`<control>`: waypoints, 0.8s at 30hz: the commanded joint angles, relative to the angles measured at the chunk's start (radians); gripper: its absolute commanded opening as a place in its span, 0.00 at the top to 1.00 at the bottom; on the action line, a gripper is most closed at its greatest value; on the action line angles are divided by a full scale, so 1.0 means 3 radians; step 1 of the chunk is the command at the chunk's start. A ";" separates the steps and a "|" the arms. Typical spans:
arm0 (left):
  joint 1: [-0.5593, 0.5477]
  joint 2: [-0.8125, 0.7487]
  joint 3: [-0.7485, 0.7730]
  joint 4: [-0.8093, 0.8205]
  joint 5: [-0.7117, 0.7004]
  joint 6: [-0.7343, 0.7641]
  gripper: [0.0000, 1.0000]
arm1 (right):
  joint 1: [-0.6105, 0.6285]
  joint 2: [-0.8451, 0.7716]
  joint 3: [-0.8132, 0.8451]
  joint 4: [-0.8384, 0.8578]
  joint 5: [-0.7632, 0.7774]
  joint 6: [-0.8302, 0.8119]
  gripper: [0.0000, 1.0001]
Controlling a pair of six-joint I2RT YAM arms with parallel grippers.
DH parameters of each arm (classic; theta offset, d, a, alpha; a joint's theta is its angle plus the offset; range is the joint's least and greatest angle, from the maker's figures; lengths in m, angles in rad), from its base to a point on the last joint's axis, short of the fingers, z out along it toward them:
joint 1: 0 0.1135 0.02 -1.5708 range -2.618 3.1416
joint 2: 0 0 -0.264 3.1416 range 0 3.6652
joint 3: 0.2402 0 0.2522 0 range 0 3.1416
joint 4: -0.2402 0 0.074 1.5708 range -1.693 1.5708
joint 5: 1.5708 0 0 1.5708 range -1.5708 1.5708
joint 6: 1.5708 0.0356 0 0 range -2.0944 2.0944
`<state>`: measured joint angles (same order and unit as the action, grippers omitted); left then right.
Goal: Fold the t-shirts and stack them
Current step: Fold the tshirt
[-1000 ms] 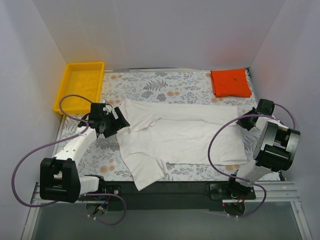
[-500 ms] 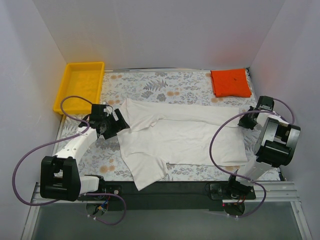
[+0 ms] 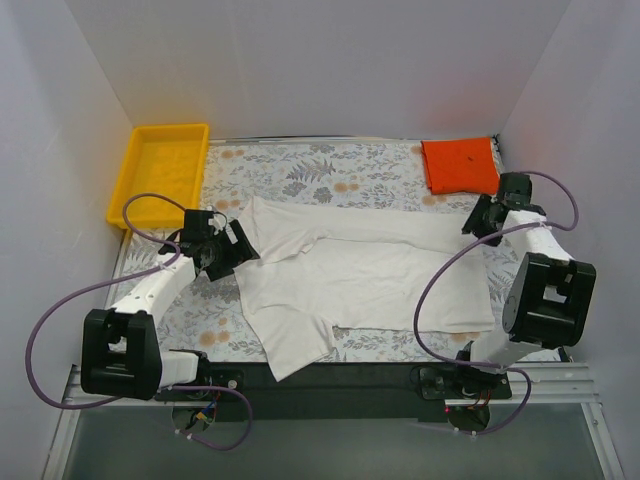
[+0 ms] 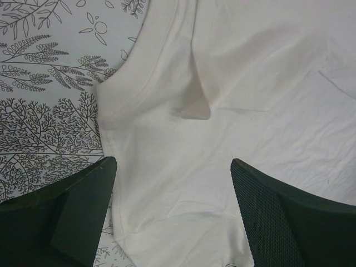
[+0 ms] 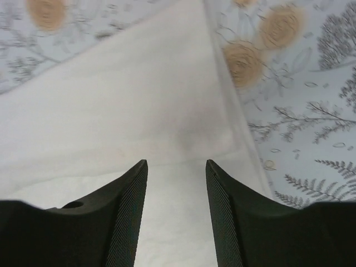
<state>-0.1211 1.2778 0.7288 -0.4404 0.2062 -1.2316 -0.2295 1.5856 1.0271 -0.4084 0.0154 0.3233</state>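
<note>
The white t-shirt lies spread across the middle of the flowered table, its far part folded over in a long band and one sleeve reaching the near edge. The orange-red t-shirt lies folded square at the back right. My left gripper is open at the shirt's left end; in the left wrist view its jaws stand wide over the neckline, empty. My right gripper is open at the shirt's far right corner; in the right wrist view its jaws straddle the cloth near its edge.
A yellow plastic tray stands at the back left, just behind the left arm. White walls close in the table on three sides. Purple cables loop from both arms over the near part of the table.
My right arm has turned its gripper and raised it slightly, keeping it at the shirt's far right corner. The left arm has hardly moved.
</note>
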 commanded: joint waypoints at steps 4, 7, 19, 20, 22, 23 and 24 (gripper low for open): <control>-0.0010 0.0128 0.0193 0.0082 -0.0063 0.0030 0.23 | 0.0708 -0.0320 0.0258 0.0245 -0.0628 -0.0050 0.54; -0.0010 0.0220 0.0306 0.0108 -0.0038 0.0035 0.25 | 0.1127 -0.0249 0.0136 0.0735 -0.1063 0.0215 0.60; -0.0021 0.0404 0.0255 0.0460 0.0187 0.0030 0.33 | 0.2247 0.0783 0.0457 0.1826 -0.1494 0.1243 0.68; -0.0021 0.0404 0.0240 0.0471 0.0197 0.0035 0.33 | 0.2349 0.0840 0.0493 0.1847 -0.1428 0.1325 0.67; -0.0021 0.0394 0.0235 0.0471 0.0187 0.0035 0.33 | 0.2447 0.0973 0.0544 0.1913 -0.1371 0.1417 0.64; -0.0026 0.0394 0.0225 0.0471 0.0187 0.0025 0.33 | 0.2523 0.1009 0.0554 0.1929 -0.1335 0.1499 0.63; -0.0026 0.0389 0.0224 0.0471 0.0192 0.0010 0.33 | 0.2559 0.1065 0.0559 0.1944 -0.1305 0.1550 0.62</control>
<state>-0.1223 1.4105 0.8066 -0.3275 0.2501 -1.2282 0.4984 1.8893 1.1435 0.0864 -0.3954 0.7002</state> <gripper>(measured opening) 0.670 0.369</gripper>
